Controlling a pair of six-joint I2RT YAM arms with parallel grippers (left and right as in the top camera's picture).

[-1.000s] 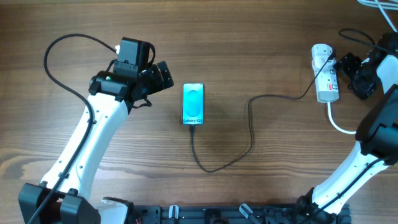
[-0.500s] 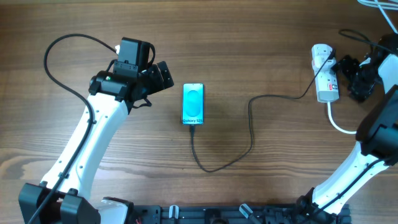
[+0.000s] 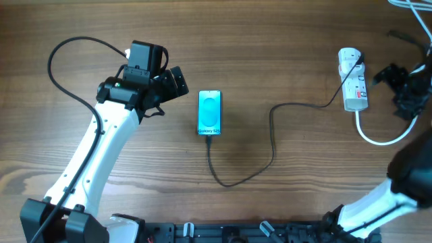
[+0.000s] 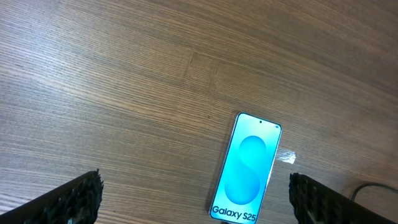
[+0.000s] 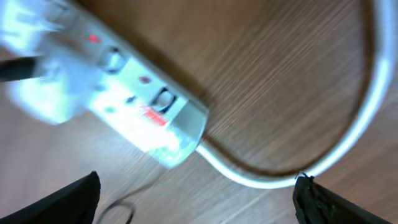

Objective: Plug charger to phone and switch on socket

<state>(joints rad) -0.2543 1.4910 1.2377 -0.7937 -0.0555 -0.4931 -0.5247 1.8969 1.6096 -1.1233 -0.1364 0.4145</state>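
Overhead | charger (image 3: 273, 138) links phone (image 3: 210, 113) and socket (image 3: 353, 88) | left fingers (image 4: 74, 198) spread, empty | right fingers (image 5: 68, 202) spread, empty

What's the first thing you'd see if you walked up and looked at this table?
The phone jumps out first, its bright blue screen glowing in the middle of the brown wooden table. Next comes the thin dark charger cable, snaking from the phone's lower end across to the white socket at the right side.
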